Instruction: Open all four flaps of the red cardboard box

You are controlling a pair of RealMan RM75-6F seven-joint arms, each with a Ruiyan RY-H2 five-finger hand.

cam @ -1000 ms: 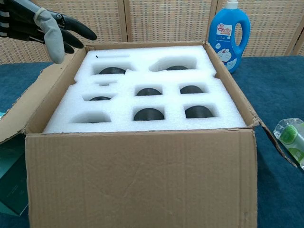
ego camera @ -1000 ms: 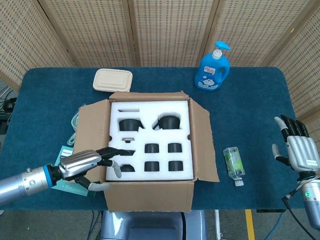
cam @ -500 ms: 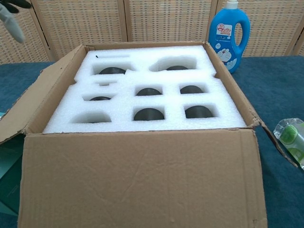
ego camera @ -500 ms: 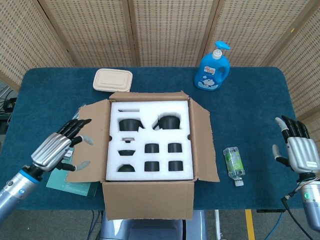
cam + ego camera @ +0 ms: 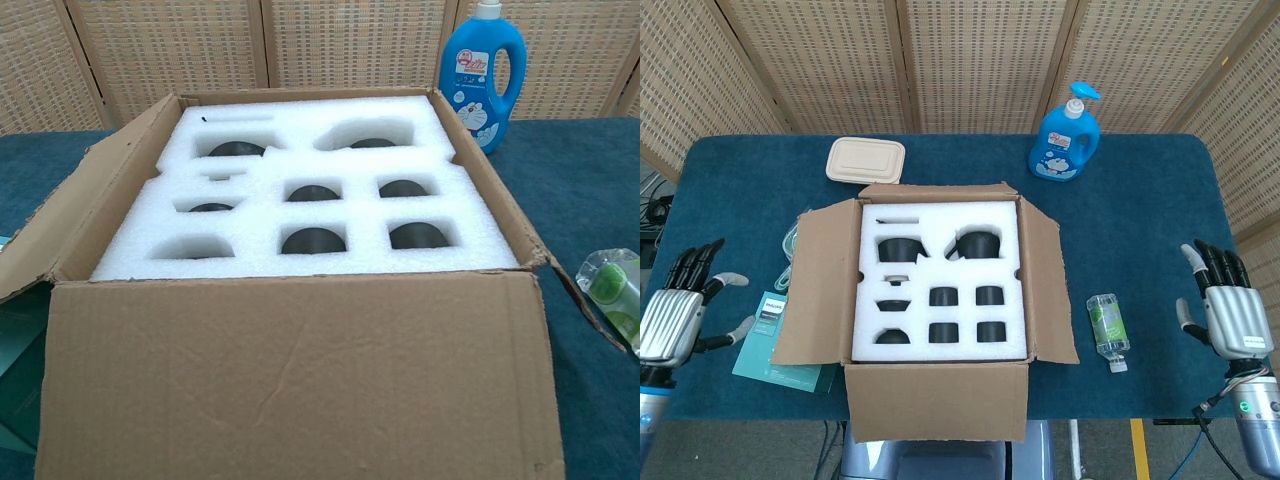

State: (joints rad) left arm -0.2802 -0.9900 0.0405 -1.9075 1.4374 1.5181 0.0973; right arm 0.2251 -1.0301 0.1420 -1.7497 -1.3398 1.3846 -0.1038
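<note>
Apparently done w/ cardboard box (image 5: 936,300) flaps all folded out, left hand (image 5: 675,318) & right hand (image 5: 1227,312) spread, empty, well clear either side; nothing more needed.

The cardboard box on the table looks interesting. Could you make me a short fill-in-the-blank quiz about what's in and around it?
1. The cardboard box holds a white ____ insert with dark items in its cutouts.
2. The blue pump bottle stands ____ the box.
3. The small clear bottle lies on its ____.
4. The left hand and right hand hold ____.

Missing words: foam; outside; side; nothing
</note>
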